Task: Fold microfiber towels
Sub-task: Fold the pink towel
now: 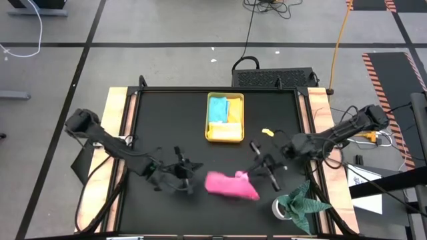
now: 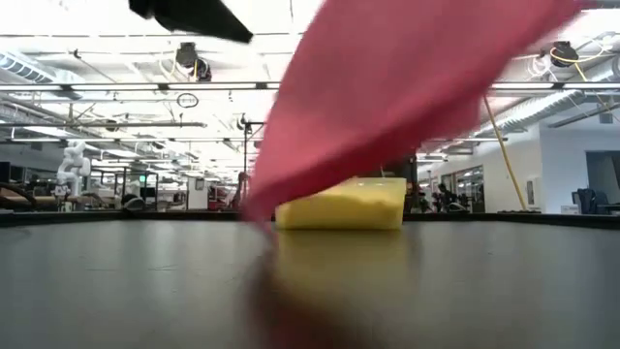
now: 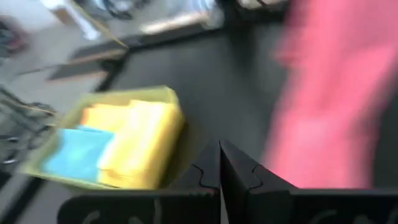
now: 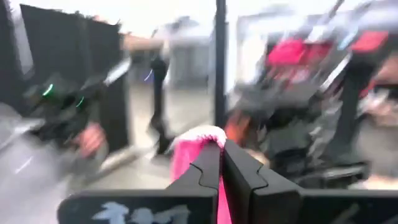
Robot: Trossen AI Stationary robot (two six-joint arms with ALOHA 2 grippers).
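Pink towel (image 2: 407, 87) soft, limp, drapes | right gripper (image 4: 221, 163) clamped on its corner | left gripper (image 3: 219, 169) closed, empty | you grab opposite corner.

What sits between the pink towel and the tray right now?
Nothing: in the high view only bare black mat separates the pink towel from the tray. The left wrist view shows the same gap.
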